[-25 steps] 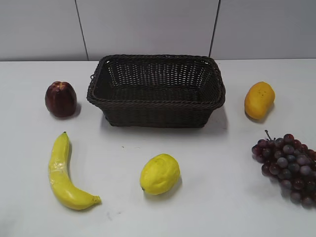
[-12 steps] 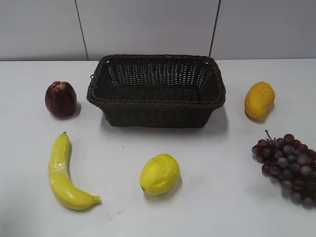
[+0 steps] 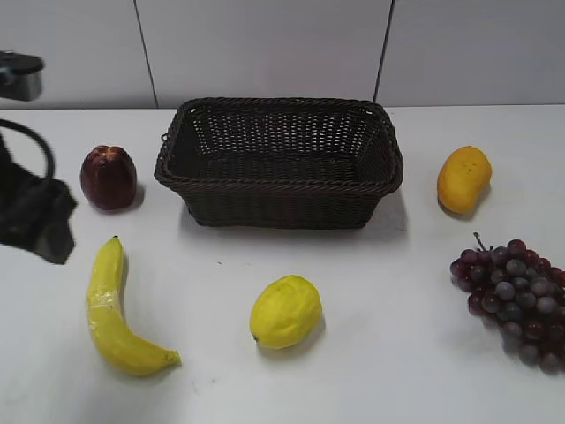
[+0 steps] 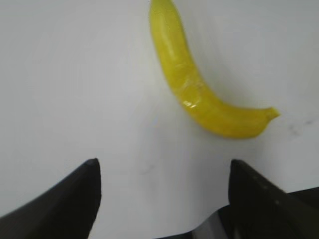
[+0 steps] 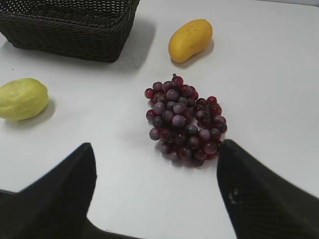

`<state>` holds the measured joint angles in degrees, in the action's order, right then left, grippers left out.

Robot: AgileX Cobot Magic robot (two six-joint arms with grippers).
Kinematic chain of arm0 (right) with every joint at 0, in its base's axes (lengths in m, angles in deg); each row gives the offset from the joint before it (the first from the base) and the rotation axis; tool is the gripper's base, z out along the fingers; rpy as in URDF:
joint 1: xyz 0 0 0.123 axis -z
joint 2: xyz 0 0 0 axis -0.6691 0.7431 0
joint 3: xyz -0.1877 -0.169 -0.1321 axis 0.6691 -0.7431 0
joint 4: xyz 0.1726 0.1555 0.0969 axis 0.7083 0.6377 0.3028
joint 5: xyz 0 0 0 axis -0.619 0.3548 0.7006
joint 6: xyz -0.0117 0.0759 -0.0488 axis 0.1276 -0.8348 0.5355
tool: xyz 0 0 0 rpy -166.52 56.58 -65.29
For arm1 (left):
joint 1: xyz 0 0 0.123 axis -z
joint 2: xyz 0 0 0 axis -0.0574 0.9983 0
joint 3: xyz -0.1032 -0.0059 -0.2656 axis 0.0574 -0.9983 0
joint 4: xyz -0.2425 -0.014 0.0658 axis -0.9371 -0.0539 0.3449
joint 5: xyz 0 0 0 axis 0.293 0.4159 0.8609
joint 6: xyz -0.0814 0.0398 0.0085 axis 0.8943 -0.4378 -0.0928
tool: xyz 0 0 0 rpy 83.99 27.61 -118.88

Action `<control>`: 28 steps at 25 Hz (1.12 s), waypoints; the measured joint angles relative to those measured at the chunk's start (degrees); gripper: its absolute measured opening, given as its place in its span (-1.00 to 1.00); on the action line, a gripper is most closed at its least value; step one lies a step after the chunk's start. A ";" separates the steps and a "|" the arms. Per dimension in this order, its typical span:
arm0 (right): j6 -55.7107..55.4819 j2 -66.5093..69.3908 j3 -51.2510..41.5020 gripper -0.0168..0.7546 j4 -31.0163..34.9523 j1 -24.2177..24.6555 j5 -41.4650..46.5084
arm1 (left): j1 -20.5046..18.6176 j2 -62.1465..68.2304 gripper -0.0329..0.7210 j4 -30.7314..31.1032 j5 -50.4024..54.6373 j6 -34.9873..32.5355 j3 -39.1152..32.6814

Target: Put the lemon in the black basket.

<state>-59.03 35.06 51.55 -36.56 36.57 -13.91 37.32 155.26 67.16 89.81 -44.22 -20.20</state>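
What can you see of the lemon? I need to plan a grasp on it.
The lemon is a bright yellow oval with dimpled skin and a small nub at its lower left end. It lies on its side on the white table, in front of the basket and apart from it, between the banana and grapes. Nothing touches it; no gripper is near.
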 joint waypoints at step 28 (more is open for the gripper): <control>0.00 0.00 0.00 0.52 0.00 0.00 0.00 | 23.11 37.35 0.74 3.95 -5.49 1.50 25.07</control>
<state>-59.03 35.06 51.55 -36.56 36.57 -13.91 60.44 192.61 71.11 84.32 -42.72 4.87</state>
